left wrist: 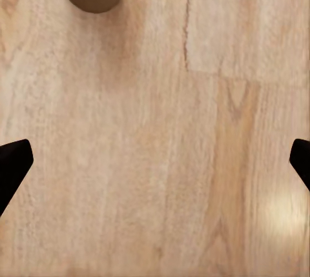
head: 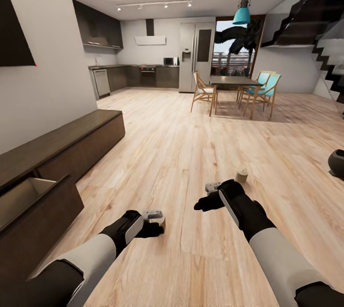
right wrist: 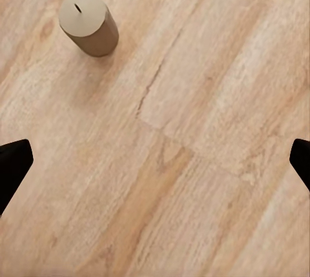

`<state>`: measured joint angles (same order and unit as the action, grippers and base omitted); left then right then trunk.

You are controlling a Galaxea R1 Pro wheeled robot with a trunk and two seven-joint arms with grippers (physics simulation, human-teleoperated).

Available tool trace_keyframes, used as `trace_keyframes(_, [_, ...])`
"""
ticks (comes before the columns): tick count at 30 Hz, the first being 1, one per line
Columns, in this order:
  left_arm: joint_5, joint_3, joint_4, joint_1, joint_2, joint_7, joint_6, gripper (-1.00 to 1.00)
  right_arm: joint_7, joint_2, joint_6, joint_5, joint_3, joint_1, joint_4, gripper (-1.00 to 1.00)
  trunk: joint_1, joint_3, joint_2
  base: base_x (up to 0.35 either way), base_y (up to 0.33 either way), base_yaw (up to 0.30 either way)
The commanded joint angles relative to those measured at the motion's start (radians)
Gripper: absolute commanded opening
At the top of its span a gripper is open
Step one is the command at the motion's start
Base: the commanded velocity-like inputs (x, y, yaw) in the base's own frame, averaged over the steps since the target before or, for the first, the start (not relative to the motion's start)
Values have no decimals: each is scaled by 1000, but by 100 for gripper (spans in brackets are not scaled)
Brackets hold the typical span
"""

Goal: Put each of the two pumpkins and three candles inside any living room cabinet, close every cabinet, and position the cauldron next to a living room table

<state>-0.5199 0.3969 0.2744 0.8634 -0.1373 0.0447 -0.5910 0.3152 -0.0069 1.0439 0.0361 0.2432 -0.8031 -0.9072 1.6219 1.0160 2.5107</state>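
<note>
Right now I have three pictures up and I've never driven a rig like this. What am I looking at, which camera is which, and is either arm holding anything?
The big picture is from the robot's head, looking down over its two arms. The left gripper and right gripper hang above the wood floor. The two smaller pictures come from cameras on each wrist, looking down between the jaws; the dark tips at the edges are fingers, spread wide, with bare floor between them. So both jaws are open and hold nothing. A candle stands upright on the floor just past the right gripper; the right wrist view shows it too. At far right is the black cauldron. At left is the low cabinet, one compartment open.
</note>
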Motion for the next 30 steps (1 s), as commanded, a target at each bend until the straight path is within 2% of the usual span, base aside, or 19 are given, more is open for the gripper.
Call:
trace_keyframes(1, [-9, 7, 1, 0, 1, 5, -3, 100, 4, -1, 3, 4, 2, -1, -1, 100, 0, 5, 1, 0, 0, 0])
trace_keyframes(7, [-7, 9, 4, 1, 2, 20, 0, 100, 4, -1, 3, 4, 2, -1, -1, 100, 2, 24, 2, 0, 0, 0])
trace_keyframes(8, [-7, 13, 5, 0, -1, 109, 0, 100, 4, -1, 3, 4, 2, -1, -1, 100, 2, 24, 2, 0, 0, 0])
trace_keyframes(9, [-7, 14, 5, 0, -2, 136, 0, 100, 4, -1, 3, 4, 2, -1, -1, 100, 2, 24, 2, 0, 0, 0])
trace_keyframes(13, [-9, 15, 6, 0, -5, 178, 0, 100, 3, -1, 3, 4, 2, -1, -1, 100, 2, 24, 2, 5, 2, 0])
trace_keyframes(18, [-9, 15, 6, 0, -4, 184, 0, 100, 3, -1, 3, 5, 2, -1, -1, 100, 2, 24, 2, 184, 51, 0])
trace_keyframes(30, [-9, 14, 5, 0, -4, 184, 0, 100, 3, -1, 3, 5, 2, -1, -1, 100, 2, 24, 2, 322, 26, 0])
